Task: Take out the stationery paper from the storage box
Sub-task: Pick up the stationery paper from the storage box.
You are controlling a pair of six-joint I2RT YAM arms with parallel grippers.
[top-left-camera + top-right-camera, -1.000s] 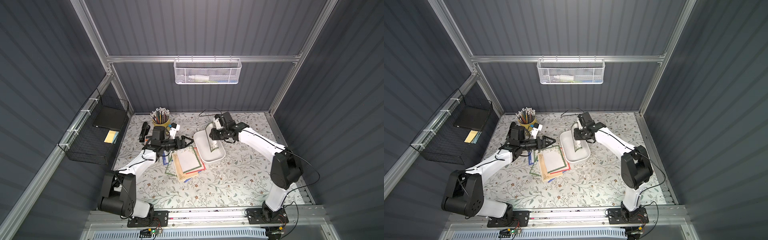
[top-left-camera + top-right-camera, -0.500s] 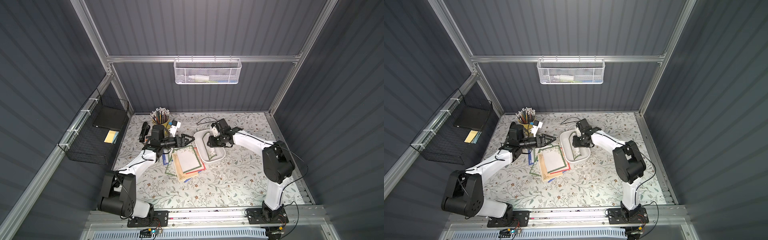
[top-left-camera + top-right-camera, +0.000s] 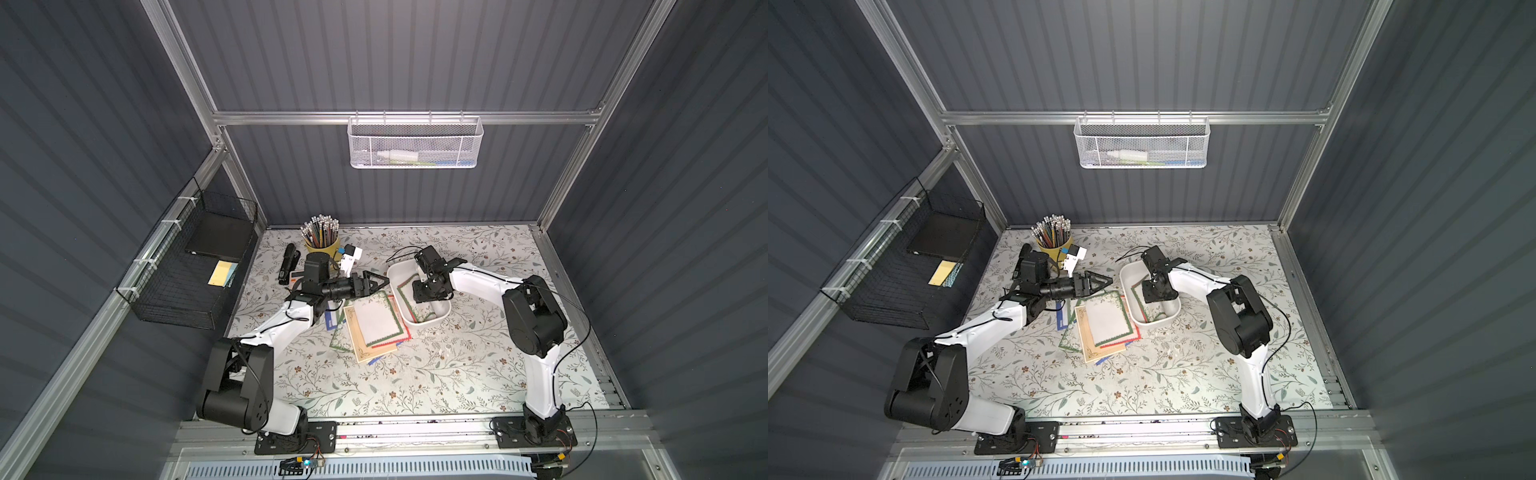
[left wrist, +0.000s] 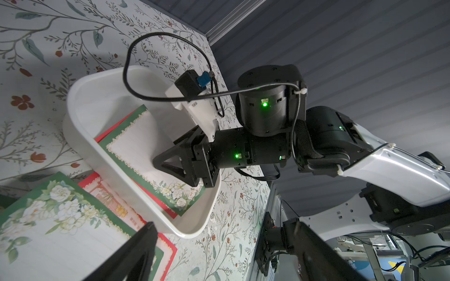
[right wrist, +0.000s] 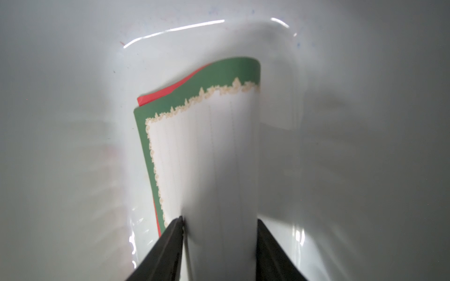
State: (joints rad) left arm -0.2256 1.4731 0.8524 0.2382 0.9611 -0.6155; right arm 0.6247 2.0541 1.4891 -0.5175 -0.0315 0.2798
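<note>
We see soft, even overhead light in both top views; the dark walls stay dim, and the arms cast faint shadows on the floral table (image 3: 415, 374). The right wrist view is hazy, with glare streaking the storage box (image 5: 73, 146).

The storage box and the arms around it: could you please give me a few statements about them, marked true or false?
1. The storage box holds a green-bordered sheet. True.
2. A red sheet lies under that sheet. True.
3. The left gripper grips a sheet. False: it is open and empty, beside the box.
4. The right gripper is outside the box. False: it reaches into the box.
5. The pencil cup lies on its side. False: it stands upright.
</note>
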